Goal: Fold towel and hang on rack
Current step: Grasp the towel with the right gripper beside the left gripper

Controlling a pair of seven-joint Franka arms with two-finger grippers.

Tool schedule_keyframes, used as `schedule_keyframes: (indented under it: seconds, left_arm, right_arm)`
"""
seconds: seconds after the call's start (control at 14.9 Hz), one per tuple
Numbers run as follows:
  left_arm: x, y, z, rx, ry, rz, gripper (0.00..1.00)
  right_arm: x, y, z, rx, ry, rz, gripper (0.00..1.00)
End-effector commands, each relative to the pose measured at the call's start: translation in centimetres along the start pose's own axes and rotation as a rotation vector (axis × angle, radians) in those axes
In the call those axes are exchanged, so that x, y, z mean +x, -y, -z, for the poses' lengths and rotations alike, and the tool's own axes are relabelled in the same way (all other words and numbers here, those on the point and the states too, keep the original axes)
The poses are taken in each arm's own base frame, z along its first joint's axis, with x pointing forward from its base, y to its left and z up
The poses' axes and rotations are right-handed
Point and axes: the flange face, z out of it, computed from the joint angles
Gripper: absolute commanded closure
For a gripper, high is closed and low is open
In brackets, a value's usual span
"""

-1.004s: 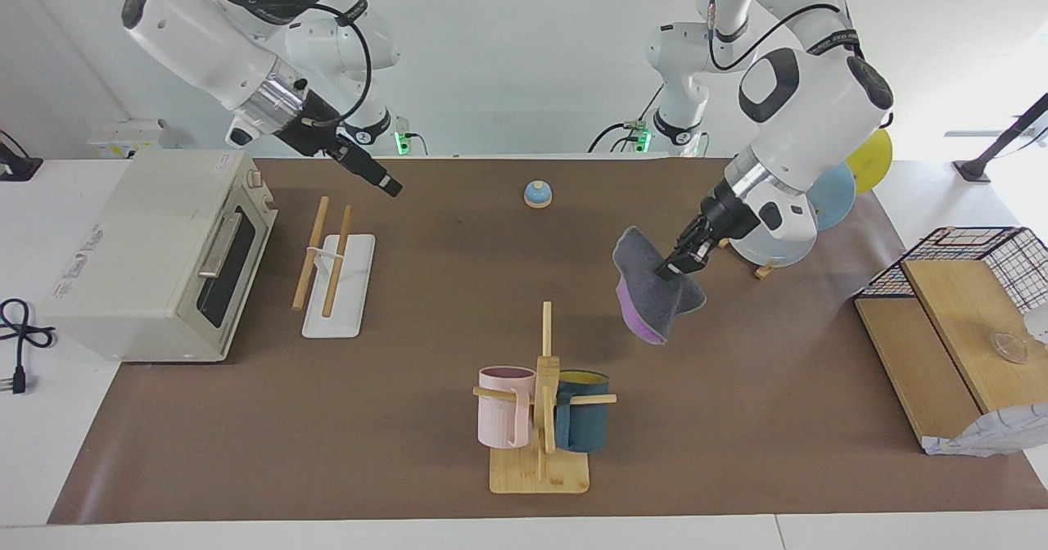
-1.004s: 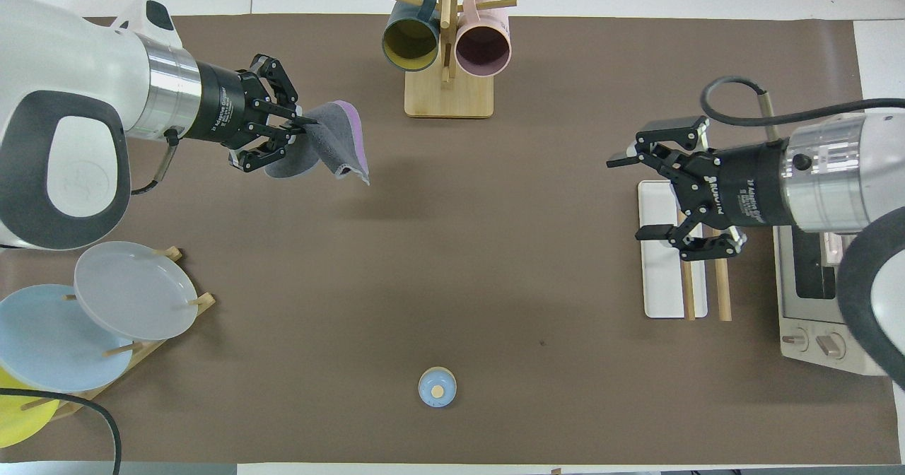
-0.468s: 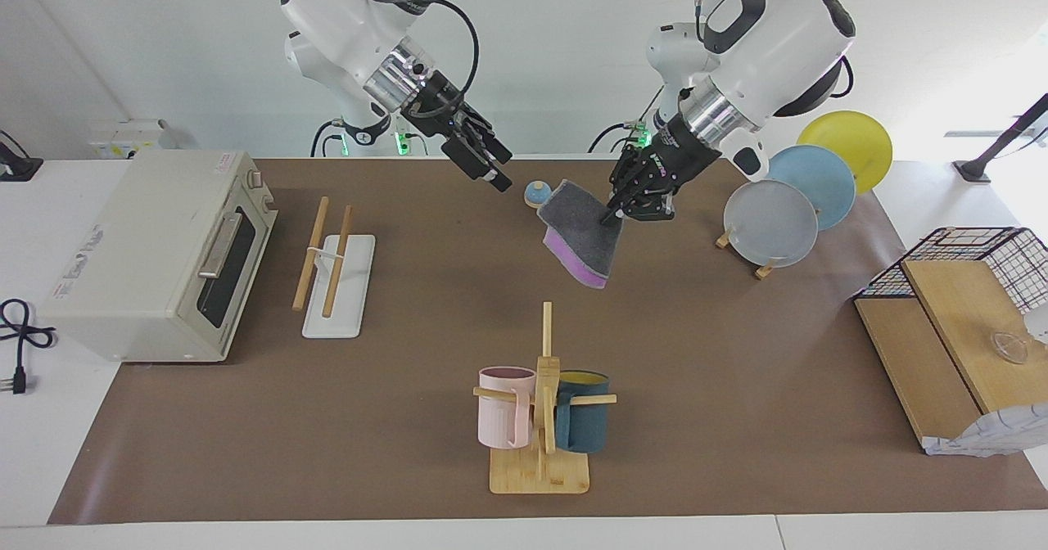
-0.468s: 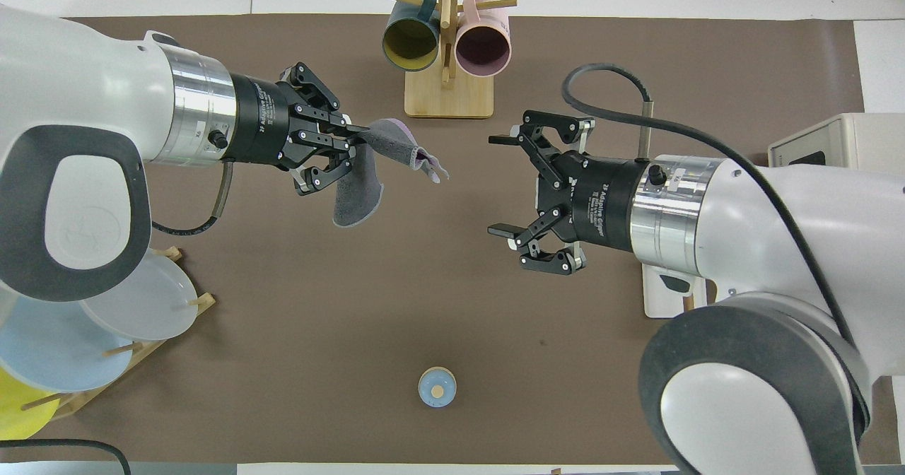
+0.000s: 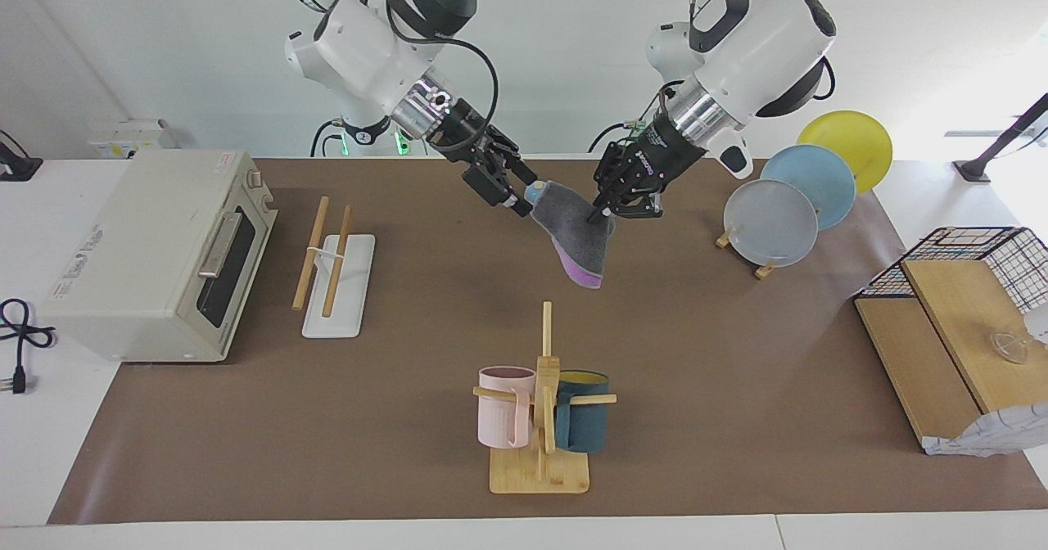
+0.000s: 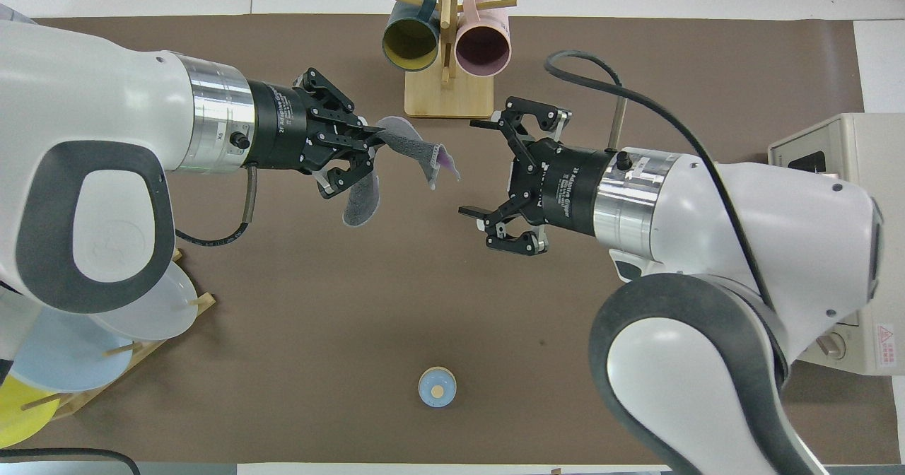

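The left end effector [image 5: 600, 216] [image 6: 375, 134] is pinched tight on one corner of the towel [image 5: 575, 237] [image 6: 413, 151], holding it up in the air over the brown worktop [image 5: 737, 419] [image 6: 565, 362], above the stretch between the small blue bell [image 6: 437, 386] and the mug stand [image 5: 540, 419] [image 6: 447, 72]. The towel hangs from that corner as a crumpled, tapering drape: its dark grey face is turned outward, and a band of purple shows along the lowest fold. In the overhead view a free corner sticks out toward the right end effector, grey stitched edge on top with a sliver of purple at the tip.

The right end effector [image 5: 517, 200] [image 6: 481, 171] is also over the worktop between the bell and the mug stand, its fingers spread wide and holding nothing, its tips just beside the towel's free upper corner; whether they touch it cannot be told.

The rack [image 5: 332, 276] stands on the worktop well apart from the mug stand, toward the right arm's end, just in front of the toaster oven [image 5: 155, 255] [image 6: 841, 249], with nothing on its two wooden rods.
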Motion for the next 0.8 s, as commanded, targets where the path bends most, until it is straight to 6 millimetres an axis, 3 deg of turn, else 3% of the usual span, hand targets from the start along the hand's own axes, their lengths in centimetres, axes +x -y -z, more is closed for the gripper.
schedule_keyframes:
  seconds: [0.0, 0.47, 0.54, 0.67, 0.74]
  left_arm:
    - [0.0, 1.2, 0.1, -0.014, 0.016, 0.031, 1.00]
    - [0.1, 1.2, 0.2, -0.015, 0.016, 0.042, 1.00]
    - [-0.1, 1.3, 0.3, -0.016, 0.017, 0.039, 1.00]
    - [0.1, 1.3, 0.1, -0.014, 0.014, 0.042, 1.00]
    - [0.2, 1.3, -0.1, -0.012, 0.012, 0.043, 1.00]
  right_arm:
    - [-0.9, -0.2, -1.9, 0.021, 0.010, -0.001, 0.00]
    - [-0.4, -0.3, -3.8, 0.051, -0.010, 0.033, 0.00]
    - [-0.7, -0.1, -3.9, 0.054, -0.006, 0.043, 0.12]
    - [-0.7, 0.0, -3.9, 0.055, -0.007, 0.069, 0.86]
    - [-0.7, 0.0, -3.9, 0.055, -0.007, 0.072, 1.00]
